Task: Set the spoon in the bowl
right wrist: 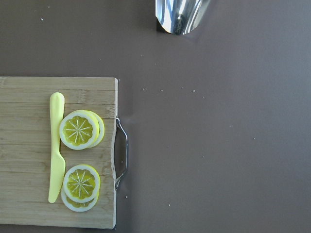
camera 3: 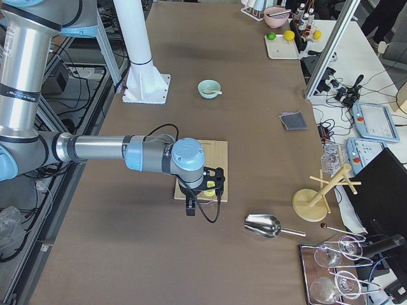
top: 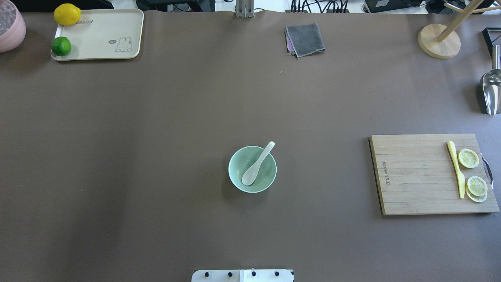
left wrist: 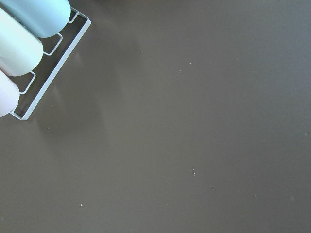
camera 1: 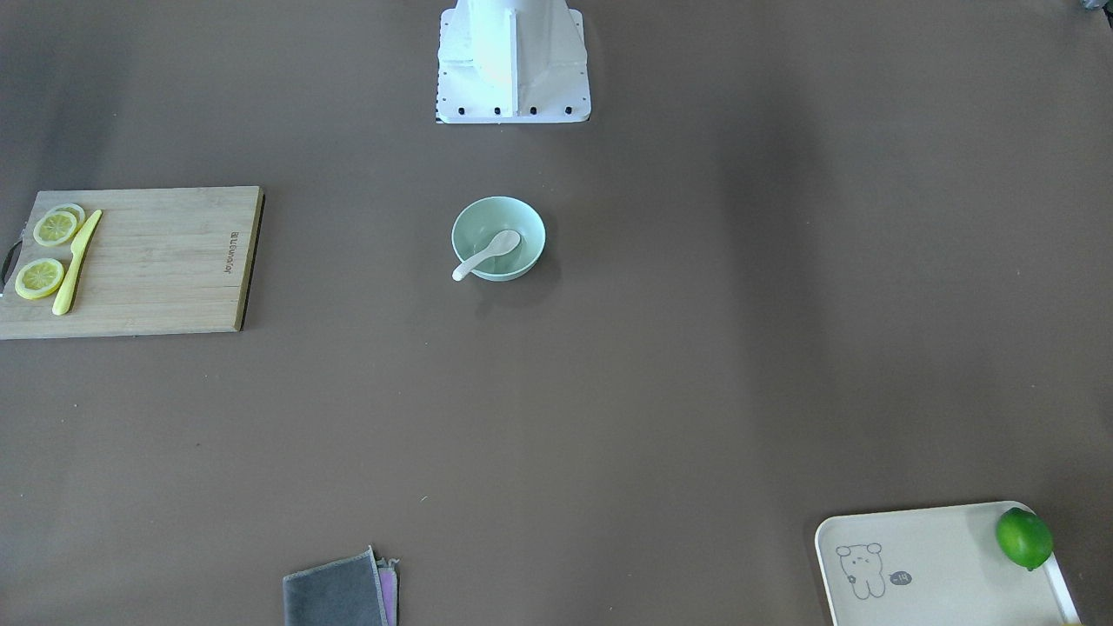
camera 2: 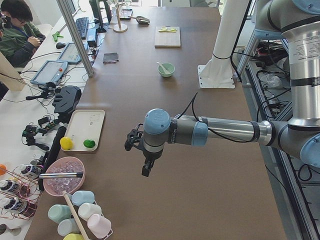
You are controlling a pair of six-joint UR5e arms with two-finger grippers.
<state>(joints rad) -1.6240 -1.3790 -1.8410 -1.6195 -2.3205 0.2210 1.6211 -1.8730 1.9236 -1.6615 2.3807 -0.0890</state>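
The white spoon (top: pixel 258 163) lies in the mint-green bowl (top: pixel 236 176) at the table's middle, scoop inside and handle leaning over the rim. Both also show in the front-facing view, spoon (camera 1: pixel 487 254) in bowl (camera 1: pixel 531 228). Neither gripper is near them. My left gripper (camera 2: pixel 146 169) hangs above bare table at the robot's left end, seen only in the exterior left view. My right gripper (camera 3: pixel 191 208) hangs by the cutting board, seen only in the exterior right view. Both are open.
A wooden cutting board (top: pixel 415 176) holds lemon slices (top: pixel 468 158) and a yellow knife (top: pixel 456 168). A cream tray (top: pixel 101 37) carries a lime (top: pixel 61 46) and lemon (top: pixel 67 14). A grey cloth (top: pixel 305 39), metal scoop (top: pixel 491 92) and wooden stand (top: pixel 438 41) sit at the far edge.
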